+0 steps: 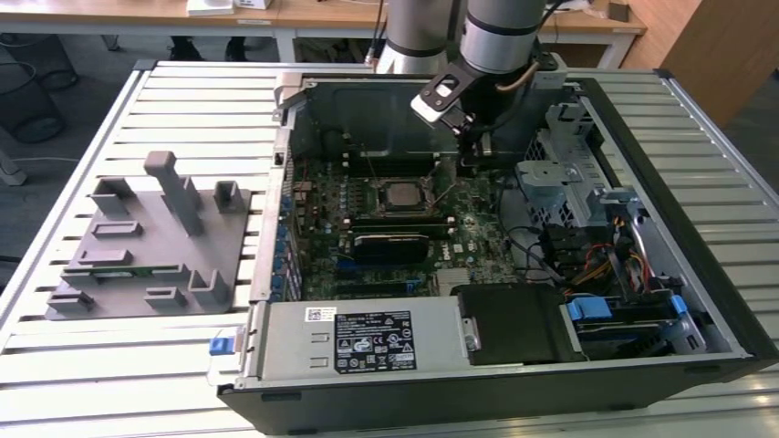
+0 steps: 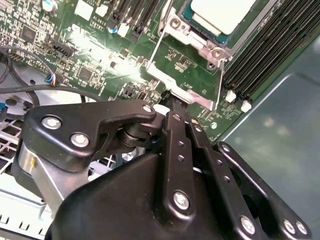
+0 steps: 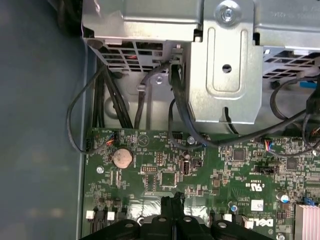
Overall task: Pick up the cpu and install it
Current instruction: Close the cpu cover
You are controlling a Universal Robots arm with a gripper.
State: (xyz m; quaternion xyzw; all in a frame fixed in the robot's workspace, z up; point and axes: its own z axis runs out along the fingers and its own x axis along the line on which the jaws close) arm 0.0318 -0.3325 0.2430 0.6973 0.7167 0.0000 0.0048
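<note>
Hovering low over the motherboard [image 1: 392, 245], the gripper [image 1: 470, 162] has its jaws clenched, fingers [image 3: 168, 206] pressed flat together in both wrist views. The tips sit at the edge of the metal socket frame [image 2: 186, 67]; whether they touch it I cannot tell.

The cpu [image 1: 402, 194] lies in its socket near the middle of the motherboard, silver top up, well apart from the gripper's tips – seen close in the second wrist view [image 2: 223, 12]. Black memory sticks [image 2: 267, 50] run just beside it. A coin battery [image 3: 121, 158] sits near the motherboard's edge.

The grey tray [image 1: 134, 251] stands off the motherboard, outside the computer case [image 1: 712, 301], toward the exterior view's left.
</note>
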